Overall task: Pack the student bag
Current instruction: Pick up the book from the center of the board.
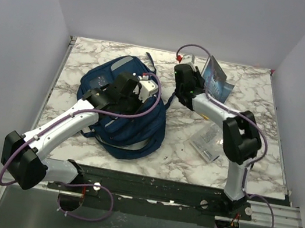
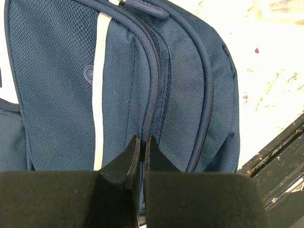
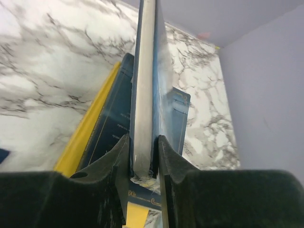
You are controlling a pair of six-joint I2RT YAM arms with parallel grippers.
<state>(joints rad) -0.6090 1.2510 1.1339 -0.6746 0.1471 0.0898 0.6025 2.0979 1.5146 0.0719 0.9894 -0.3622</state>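
Right gripper (image 3: 142, 156) clamps a thin blue book (image 3: 145, 71) by its edge, upright, probably to slip it into the student bag (image 1: 136, 138) lying left-centre on the table (image 1: 271, 111); left gripper (image 2: 142, 140), pinched shut, sits on its zip seam, seemingly steadying it

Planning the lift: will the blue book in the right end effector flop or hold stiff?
Likely stiff: the book stands straight on edge in the right end effector. Pinched only at one end, it may pivot. Its smooth cover could slip.
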